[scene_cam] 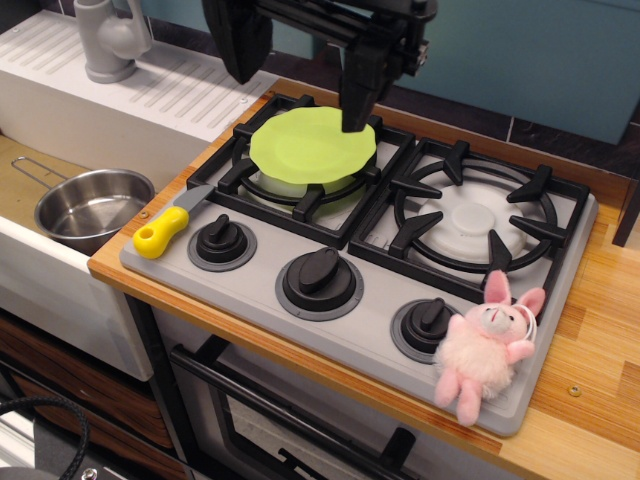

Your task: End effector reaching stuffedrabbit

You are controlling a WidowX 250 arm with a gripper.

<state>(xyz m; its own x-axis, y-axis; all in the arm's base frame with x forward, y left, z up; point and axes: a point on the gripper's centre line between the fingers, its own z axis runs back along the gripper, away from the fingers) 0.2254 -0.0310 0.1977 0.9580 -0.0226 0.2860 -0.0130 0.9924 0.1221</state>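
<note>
The end effector (pixel 300 85) is cut off by the top edge of the frame, so only its lower body and two dark fingers show. The left finger (pixel 240 45) hangs over the back edge of the stove; the right finger's tip sits above the lime-green plate (pixel 310 148), though whether it touches the plate cannot be told. The fingers stand wide apart with nothing between them. The stuffedrabbit (pixel 487 345) lies at the lower right of the frame, on the front right corner of the grey stove top (pixel 380 335), just beside the rightmost knob (pixel 428 325) — well apart from the end effector. Three black knobs line the front; two burner grates sit behind, the left one partly hidden under the plate. One yellow-handled knife (pixel 172 224) lies at the stove's left edge. One steel pot (pixel 92 205) sits in the sink at far left, its handle fully in view.
</note>
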